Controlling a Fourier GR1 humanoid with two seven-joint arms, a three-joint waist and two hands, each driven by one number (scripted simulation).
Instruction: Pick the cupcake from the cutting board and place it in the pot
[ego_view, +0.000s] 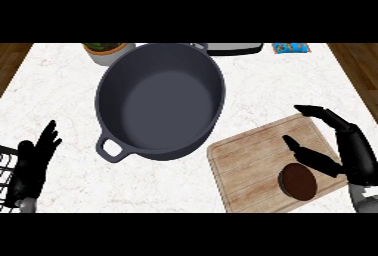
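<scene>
**While cupcake sits on board: grasp not yet made, pot bare**

Though close to the right hand (347, 145), not yet held. Cupcake (297, 181) lying on the board (244, 165), toward its near right corner, dark brown top showing. Right hand spread wide above and beside it, fingers straight, thumb (310, 156) reaching down to just above the cupcake; nothing clasped. Cannot tell whether thumb touches the cupcake or only hangs over it.

Pot (159, 102) left of the board, close to its corner, handle pointing toward the near edge. Nothing inside, as far as visible.

Left hand (33, 162) at the far left edge, fingers up and relaxed, holding nothing. Resting, by the look of it; well apart from pot and board.

Judged progress: early. Approach not done, hand open but not yet round the target. Left to do: bring hand round cupcake, close on it, lift, carry left over the pot rim, let go inside. Short carry, wide pot mouth, so placing looks easy once held.
</scene>
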